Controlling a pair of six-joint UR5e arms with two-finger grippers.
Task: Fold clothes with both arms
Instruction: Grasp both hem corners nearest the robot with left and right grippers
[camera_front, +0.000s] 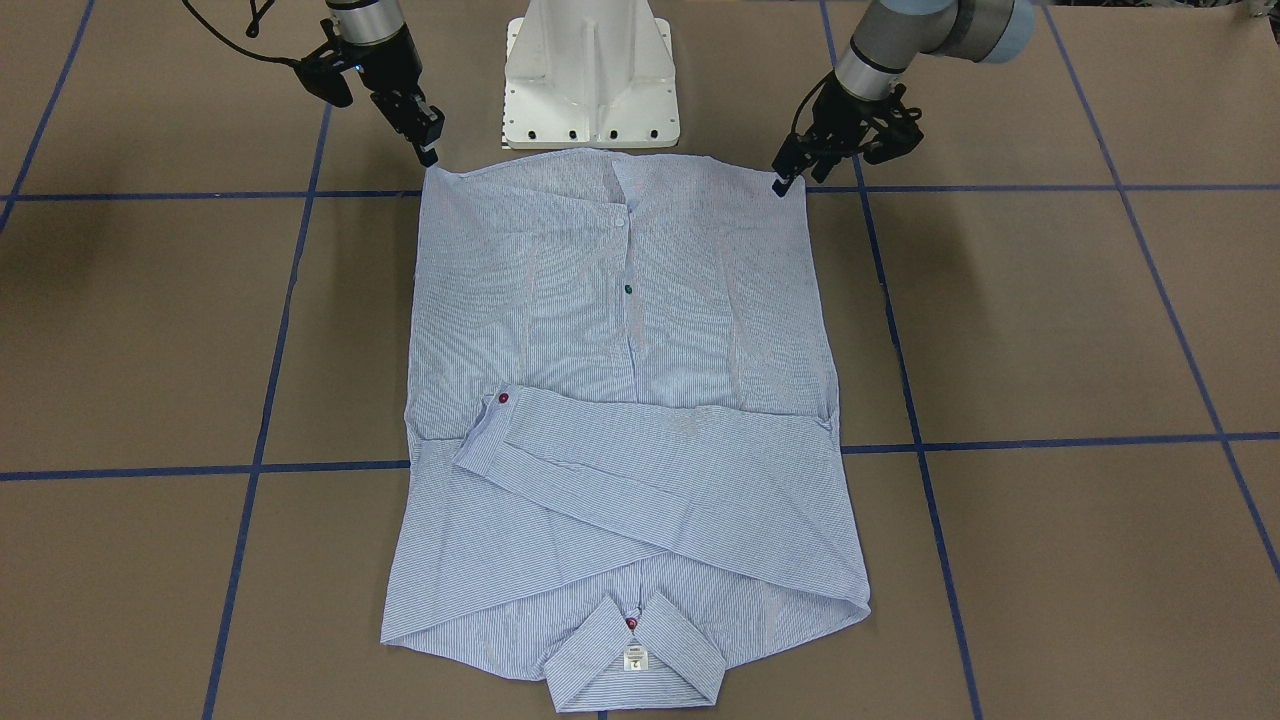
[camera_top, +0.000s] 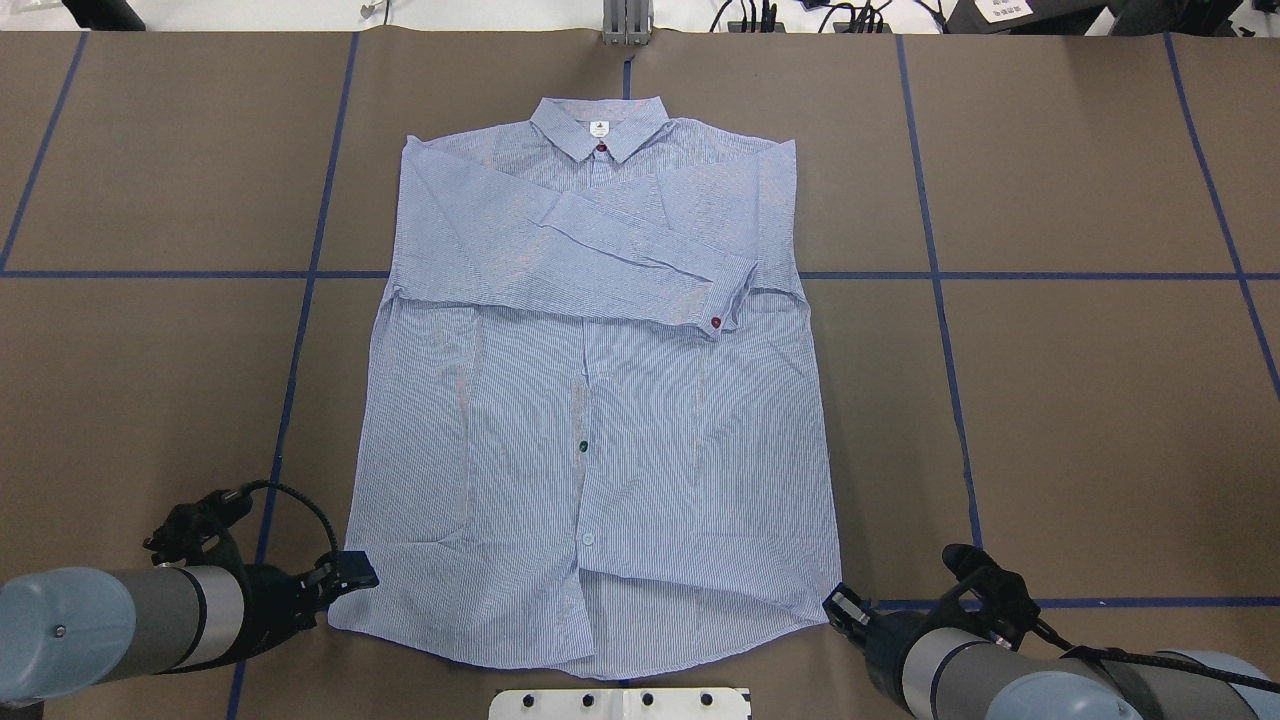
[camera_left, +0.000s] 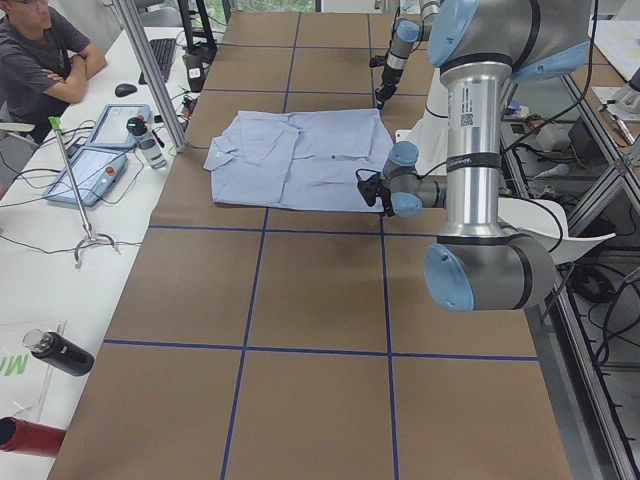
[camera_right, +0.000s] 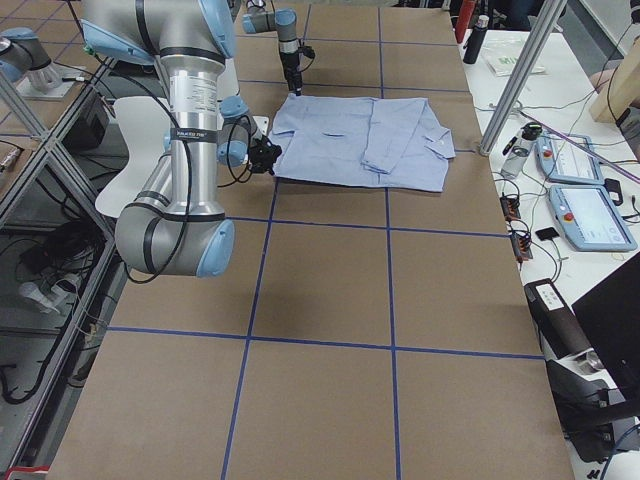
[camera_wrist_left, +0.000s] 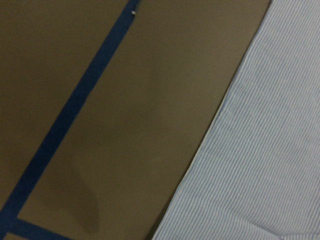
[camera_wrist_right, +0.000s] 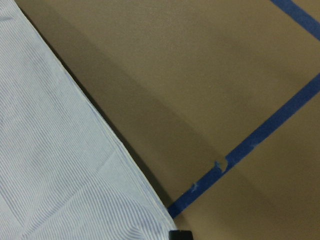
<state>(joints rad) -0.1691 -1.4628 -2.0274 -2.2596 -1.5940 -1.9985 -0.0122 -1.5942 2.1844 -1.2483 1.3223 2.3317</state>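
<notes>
I've got the shirt (camera_top: 600, 420) flat at centre, sleeves (camera_top: 620, 262) already crossed — left gripper (camera_top: 350, 578) at its 7 o'clock hem corner, right gripper (camera_top: 838, 603) at 5, left spread, right shut — bottom-up fold yet to do, I'd say.

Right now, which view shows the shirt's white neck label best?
Exterior front-facing: the neck label lies nearest, largest, below the red collar button. Overhead shows a small white speck; side views cannot resolve it; wrist views show only shirt edge and table.
</notes>
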